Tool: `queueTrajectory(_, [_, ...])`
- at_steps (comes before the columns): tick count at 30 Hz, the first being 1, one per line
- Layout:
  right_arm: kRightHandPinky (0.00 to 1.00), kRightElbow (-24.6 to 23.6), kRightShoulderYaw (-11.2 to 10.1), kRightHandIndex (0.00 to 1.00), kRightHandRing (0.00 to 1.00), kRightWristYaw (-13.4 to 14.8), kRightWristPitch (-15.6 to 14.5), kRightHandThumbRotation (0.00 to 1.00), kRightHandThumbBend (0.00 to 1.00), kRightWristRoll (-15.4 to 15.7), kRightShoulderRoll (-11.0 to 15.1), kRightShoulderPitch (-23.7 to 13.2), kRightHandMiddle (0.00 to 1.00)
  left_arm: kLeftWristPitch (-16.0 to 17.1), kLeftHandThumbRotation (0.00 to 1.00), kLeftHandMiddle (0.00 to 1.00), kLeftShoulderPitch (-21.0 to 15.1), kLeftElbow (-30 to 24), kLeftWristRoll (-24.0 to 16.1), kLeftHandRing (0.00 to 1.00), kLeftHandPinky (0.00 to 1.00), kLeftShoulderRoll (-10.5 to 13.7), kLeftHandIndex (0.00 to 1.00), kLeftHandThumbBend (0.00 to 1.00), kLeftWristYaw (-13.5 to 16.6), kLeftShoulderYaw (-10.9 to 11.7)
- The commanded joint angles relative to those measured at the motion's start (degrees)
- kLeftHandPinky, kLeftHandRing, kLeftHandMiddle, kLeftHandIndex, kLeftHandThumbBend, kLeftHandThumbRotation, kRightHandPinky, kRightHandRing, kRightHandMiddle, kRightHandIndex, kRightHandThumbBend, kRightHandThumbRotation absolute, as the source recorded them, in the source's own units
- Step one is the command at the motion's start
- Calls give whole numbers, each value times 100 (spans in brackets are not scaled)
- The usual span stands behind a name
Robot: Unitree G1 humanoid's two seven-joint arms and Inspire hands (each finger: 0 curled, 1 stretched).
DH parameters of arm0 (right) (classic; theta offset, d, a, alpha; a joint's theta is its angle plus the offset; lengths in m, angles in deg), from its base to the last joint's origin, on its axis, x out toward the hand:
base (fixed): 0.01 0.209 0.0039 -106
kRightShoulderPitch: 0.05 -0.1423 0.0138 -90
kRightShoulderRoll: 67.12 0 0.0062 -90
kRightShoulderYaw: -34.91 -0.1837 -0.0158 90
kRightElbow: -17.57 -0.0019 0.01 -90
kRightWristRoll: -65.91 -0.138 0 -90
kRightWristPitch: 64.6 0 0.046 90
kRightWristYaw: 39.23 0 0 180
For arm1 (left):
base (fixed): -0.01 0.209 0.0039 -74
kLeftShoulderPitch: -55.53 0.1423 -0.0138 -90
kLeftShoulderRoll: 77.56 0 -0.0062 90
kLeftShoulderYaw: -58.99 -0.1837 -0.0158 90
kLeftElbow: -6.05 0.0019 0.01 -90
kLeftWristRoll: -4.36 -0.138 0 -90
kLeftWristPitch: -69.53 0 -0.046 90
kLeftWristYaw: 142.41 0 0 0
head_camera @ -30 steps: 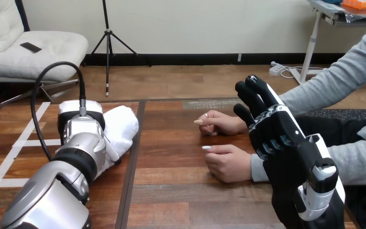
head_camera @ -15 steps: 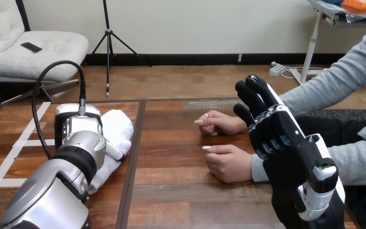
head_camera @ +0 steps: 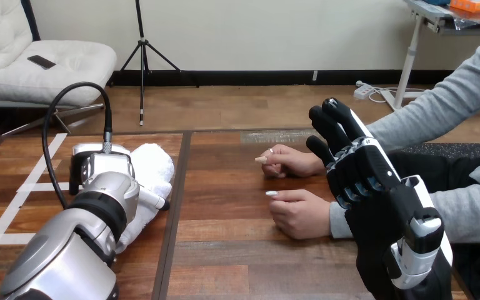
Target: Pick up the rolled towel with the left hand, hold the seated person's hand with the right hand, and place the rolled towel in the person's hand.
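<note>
Left robot hand is down on the rolled towel at the left of the counter. The towel shows past its right side, long axis running far-to-near along the counter's seam, and whether there's a grip on it I cannot tell (the hand's back faces us). Right robot hand hangs raised, spread and empty, just beside the person's nearer hand and touching neither it nor the farther hand, so the towel's road, I'd say, runs rightward.

Fluffy cloth, polished wood, glossy plastic.
The rolled towel is nubby white cloth, the table smooth varnished wood, the right robot hand shiny black plastic.
</note>
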Motion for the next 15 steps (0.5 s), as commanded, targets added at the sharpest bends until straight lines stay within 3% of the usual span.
queueTrajectory(1, [100,-308,-60,94,100,10,110,100,94,-3,-12,-188,94,102,83,89,-204,22,-112,85,73,-25,86,96,-34,-96])
queueTrajectory(4, [100,-316,-59,94,100,7,95,100,94,-13,-6,-188,94,48,78,87,-182,-9,-20,82,68,-29,84,94,96,13])
queueTrajectory(7, [100,-328,-57,94,100,9,76,100,94,-22,-3,-184,95,-48,67,72,-151,-43,118,66,51,-41,73,93,290,174])
queueTrajectory(15, [100,-333,-68,94,100,32,102,100,94,32,-12,-173,95,-187,47,54,-83,-141,387,47,34,-55,57,93,642,456])
